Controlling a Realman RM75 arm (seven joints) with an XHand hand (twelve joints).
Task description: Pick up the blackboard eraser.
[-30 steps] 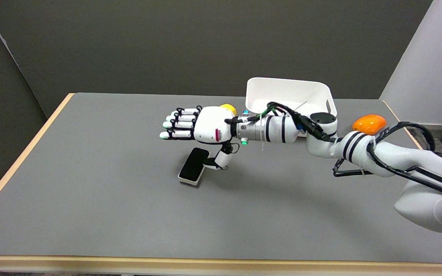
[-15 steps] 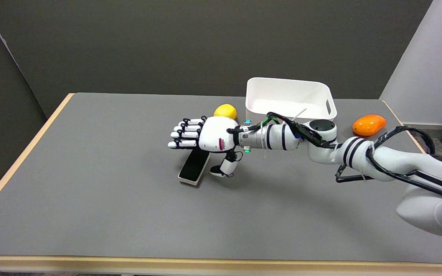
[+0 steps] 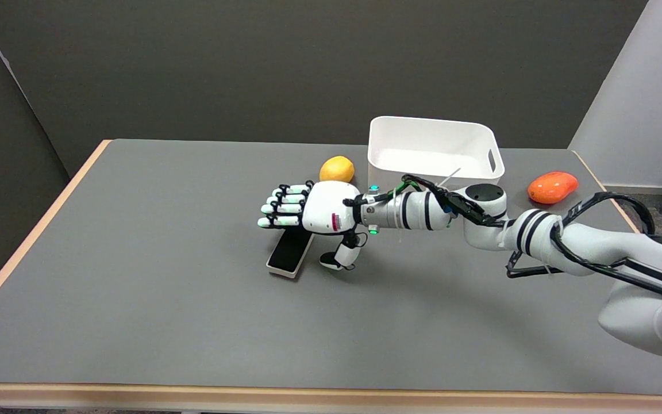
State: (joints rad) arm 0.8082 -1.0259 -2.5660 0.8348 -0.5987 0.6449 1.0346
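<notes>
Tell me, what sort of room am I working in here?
Likely a robot test lab: a bare grey table against plain dark partition walls, set with a few props, such as a white bin and an eraser.

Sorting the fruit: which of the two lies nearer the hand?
The yellow-orange fruit, just behind the right hand; the redder one lies to the right of the white bin.

The blackboard eraser (image 3: 289,253) is a flat, oblong block with rounded corners, black on its upward face and white around the rim. It lies flat on the grey desk (image 3: 164,287) near the middle, its long axis running diagonally from near-left to far-right. Its far end is hidden under the outstretched fingers of the robot hand (image 3: 308,214), while the near end is in plain sight.
</notes>
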